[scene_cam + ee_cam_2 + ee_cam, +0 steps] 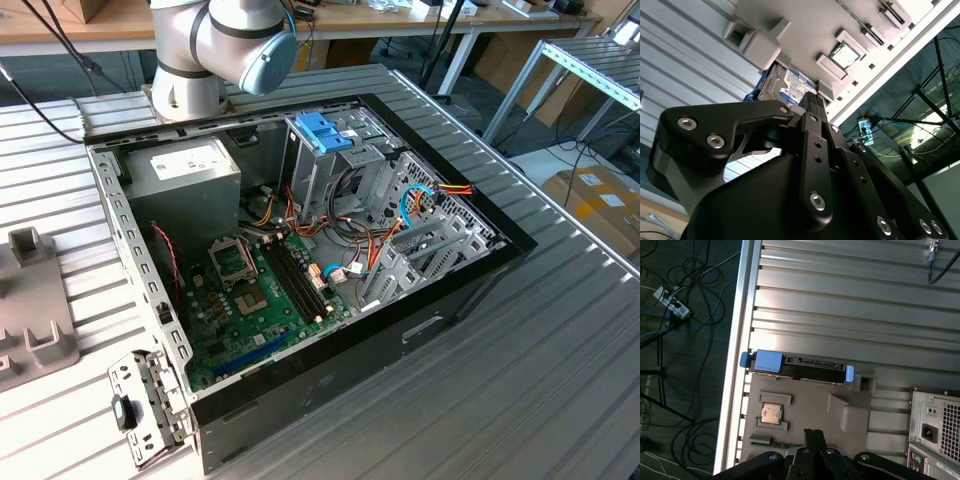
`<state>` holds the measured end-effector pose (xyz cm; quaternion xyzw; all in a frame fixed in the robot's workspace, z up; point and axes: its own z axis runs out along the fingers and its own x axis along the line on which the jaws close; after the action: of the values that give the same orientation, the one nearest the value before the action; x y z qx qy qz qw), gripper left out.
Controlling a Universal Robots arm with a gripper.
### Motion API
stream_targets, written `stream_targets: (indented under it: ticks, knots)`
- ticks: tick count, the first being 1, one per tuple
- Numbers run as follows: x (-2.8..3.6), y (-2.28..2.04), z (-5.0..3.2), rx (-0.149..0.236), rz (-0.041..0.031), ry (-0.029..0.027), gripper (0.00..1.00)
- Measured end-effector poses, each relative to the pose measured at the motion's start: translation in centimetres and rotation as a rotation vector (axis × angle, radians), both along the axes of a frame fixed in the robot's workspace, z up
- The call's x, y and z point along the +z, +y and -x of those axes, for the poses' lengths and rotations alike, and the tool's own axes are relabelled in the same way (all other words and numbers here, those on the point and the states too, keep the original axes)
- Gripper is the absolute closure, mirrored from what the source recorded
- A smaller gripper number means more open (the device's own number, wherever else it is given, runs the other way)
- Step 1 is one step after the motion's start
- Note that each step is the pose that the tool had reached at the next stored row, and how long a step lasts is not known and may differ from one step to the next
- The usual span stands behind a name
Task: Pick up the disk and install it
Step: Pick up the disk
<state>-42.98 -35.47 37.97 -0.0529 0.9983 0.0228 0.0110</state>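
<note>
The disk [797, 369] stands on its long edge in a slot at the far rim of a grey holder tray [805, 405]. It has a dark body with light blue carrier ends. In the second wrist view the disk [790, 86] shows a blue and white label, just beyond my fingertips. My gripper [813, 434] hovers over the tray, short of the disk and apart from it. Its fingers [812, 102] are pressed together, shut on nothing.
A processor chip [771, 413] lies in a tray pocket near the disk. The open computer case [300, 250] sits mid-table, with a blue latch piece [322, 130] atop its metal drive cage. The case's back [935, 430] is beside the tray. The table edge [740, 340] drops to floor cables.
</note>
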Motion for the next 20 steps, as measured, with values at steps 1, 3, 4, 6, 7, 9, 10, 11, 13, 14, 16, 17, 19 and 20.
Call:
stream_targets:
  ticks: [1,3,4,6,7,9,10,11,13,14,16,17,19,20]
  knots:
    - [0.0,0.0,0.0,0.001,0.0,0.0001,0.89]
    - [0.0,0.0,0.0,0.004,0.0,0.0,0.89]
    - [0.0,0.0,0.0,0.005,0.0,0.0,0.89]
    - [0.0,0.0,0.0,0.009,0.0,0.0,0.89]
    - [0.0,0.0,0.0,0.01,0.0,0.0,0.89]
    - [0.0,0.0,0.0,0.013,0.0,0.0,0.89]
    - [0.0,0.0,0.0,0.014,0.0,0.0,0.89]
    - [0.0,0.0,0.0,0.016,0.0,0.0,0.89]
    - [0.0,0.0,0.0,0.019,0.0,0.0,0.89]
    - [0.0,0.0,0.0,0.021,0.0,0.0,0.89]
    - [0.0,0.0,0.0,0.025,0.0,0.0,0.89]
    - [0.0,0.0,0.0,0.027,0.0,0.0,0.89]
    - [0.0,0.0,0.0,0.032,0.0,0.0,0.89]
    - [0.0,0.0,0.0,0.034,0.0,0.0,0.89]
